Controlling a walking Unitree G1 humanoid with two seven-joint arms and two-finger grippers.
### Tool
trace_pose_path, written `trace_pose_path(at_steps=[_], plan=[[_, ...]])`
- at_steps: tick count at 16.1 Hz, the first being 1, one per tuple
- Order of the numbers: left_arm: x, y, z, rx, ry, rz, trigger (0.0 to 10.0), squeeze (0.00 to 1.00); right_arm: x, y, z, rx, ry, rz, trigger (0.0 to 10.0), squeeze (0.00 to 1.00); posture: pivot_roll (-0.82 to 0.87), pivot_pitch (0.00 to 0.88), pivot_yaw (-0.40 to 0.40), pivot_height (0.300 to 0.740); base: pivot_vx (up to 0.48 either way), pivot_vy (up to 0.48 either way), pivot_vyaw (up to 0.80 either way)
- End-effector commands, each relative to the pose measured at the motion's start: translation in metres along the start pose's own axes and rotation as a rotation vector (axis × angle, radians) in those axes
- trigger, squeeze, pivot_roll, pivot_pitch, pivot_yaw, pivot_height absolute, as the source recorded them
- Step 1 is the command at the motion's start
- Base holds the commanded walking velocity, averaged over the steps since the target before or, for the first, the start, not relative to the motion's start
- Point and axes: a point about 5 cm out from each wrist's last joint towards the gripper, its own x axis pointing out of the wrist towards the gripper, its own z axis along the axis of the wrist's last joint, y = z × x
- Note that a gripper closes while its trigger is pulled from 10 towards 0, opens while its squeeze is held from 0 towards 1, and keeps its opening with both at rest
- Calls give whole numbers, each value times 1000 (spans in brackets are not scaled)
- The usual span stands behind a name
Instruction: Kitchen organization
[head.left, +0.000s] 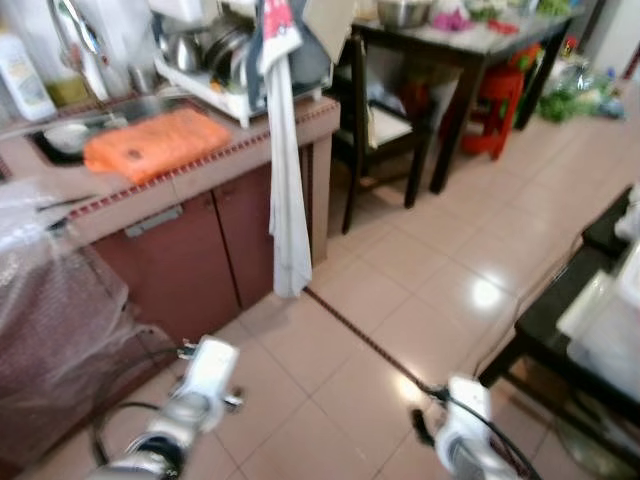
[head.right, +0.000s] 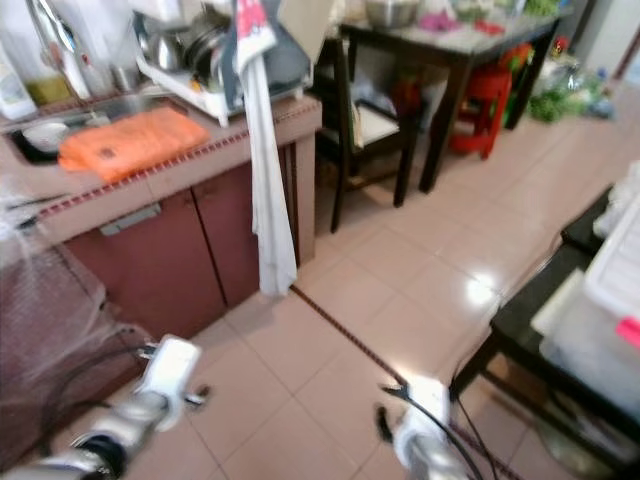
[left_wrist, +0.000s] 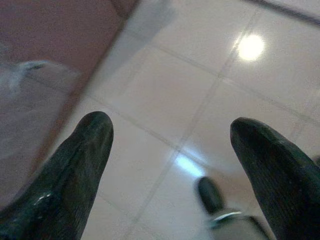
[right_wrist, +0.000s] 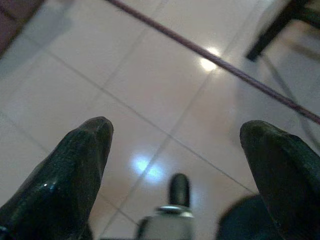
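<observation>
From the head camera I am looking down at a tiled floor. A kitchen counter is sitting in the upper left of the frame, with an orange cloth lying flat on it beside the sink. A dish rack full of metal ware is standing at the counter's end, and a pale towel is hanging down from that corner almost to the floor. A dark table with a red stool under it is occupying the upper right. Both silver arms are hanging low along the bottom edge, left arm lower left, right arm lower right.

In the left wrist view, I am seeing the left gripper spread wide over bare tile, holding nothing.

In the right wrist view, the right gripper is likewise gaping wide above the tiles, gripping nothing, with a dark floor seam crossing the upper part of the frame.
</observation>
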Motion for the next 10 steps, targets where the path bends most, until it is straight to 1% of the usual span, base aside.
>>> trace_pose_path(at_steps=[1, 4, 6, 10], plan=[[-1, 11, 3, -6, -7, 38, 10000, 0, 1, 5, 4, 1, -13, 12, 10000, 0, -50, 0, -5, 740, 0, 0, 0], [-1, 12, 4, -1, -8, 43, 10000, 0, 1, 5, 4, -11, -18, 15, 10000, 0, -51, 0, -5, 740, 0, 0, 0], [-1, 12, 4, 3, -7, 42, 10000, 0, 1, 6, 4, -17, -18, 17, 10000, 0, -50, 0, -5, 740, 251, 0, 0], [-1, 12, 3, 8, -5, 36, 10000, 0, 1, 6, 4, -19, -18, 20, 10000, 0, -52, 0, -3, 740, 338, 0, 0]])
